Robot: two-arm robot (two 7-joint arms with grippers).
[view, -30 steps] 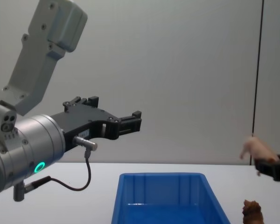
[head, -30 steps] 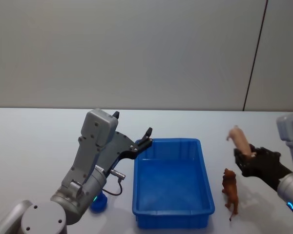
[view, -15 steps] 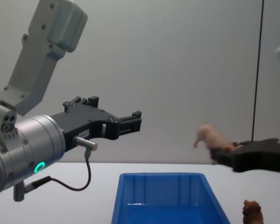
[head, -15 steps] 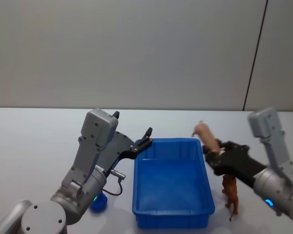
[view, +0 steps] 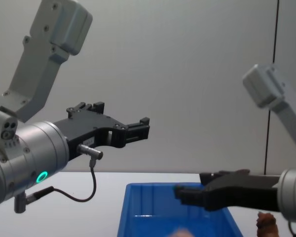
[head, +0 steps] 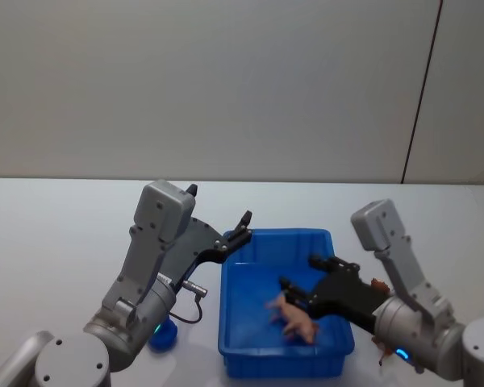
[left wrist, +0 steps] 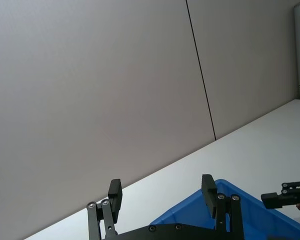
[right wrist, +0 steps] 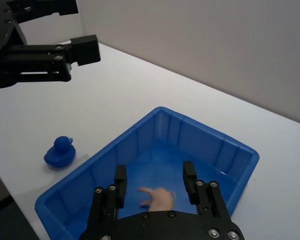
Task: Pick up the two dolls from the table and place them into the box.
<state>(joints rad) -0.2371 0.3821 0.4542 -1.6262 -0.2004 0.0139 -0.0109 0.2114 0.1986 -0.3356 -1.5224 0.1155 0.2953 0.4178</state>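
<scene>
Box (head: 286, 356): bright blue, lidless, with sloping walls and a thick rim; set on the white table (head: 56, 242) between the two arms.
Pale doll (head: 294, 317): peach-coloured, inside the box toward its near right part, directly beneath the right gripper; framed between the two fingers in the right wrist view; blurred, so impossible to tell whether lying on the box floor or just above it.
Brown doll (view: 266, 224): on the table just beside the box's right wall, outside it, largely hidden behind the right arm.
Right gripper (head: 298, 274): reaching in over the box from the right, above the rim; spread wide, clasping nothing, clear of the pale doll below.
Left gripper (left wrist: 161, 184): raised above the table near the box's far left corner, pointing toward it; parted wide, empty.
Blue duck (right wrist: 60, 152): small toy on the table, left of the box near its front corner, apart from it.
</scene>
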